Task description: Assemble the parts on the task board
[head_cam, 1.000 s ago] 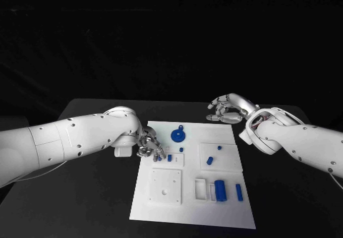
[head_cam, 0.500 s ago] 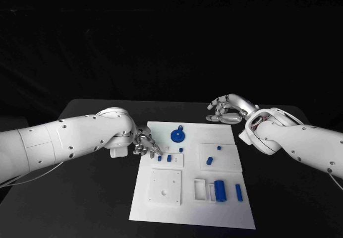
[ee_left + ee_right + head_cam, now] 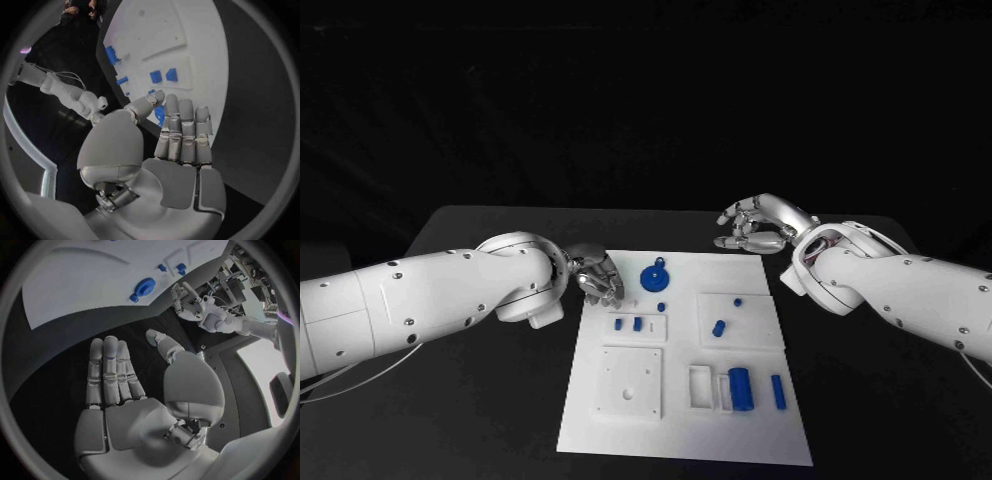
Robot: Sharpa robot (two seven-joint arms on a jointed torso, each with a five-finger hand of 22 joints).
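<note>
Task board [image 3: 733, 420] parts (small, shapes seemingly indistinct) lie beside left robot hand [image 3: 599, 279].

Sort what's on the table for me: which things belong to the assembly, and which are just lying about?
Job:
- white task board
- round blue disc part
- two small blue block parts
- blue cylinder part
- slim blue bar part
- small blue peg part

Lying about:
- nothing apart from the black table itself

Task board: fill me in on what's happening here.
A two-armed robot is assembling blue parts on the white board. Neither hand holds anything now. The left hand hovers open at the board's far left edge, near the round blue part. The right hand waits open beyond the board's far right corner.
</note>
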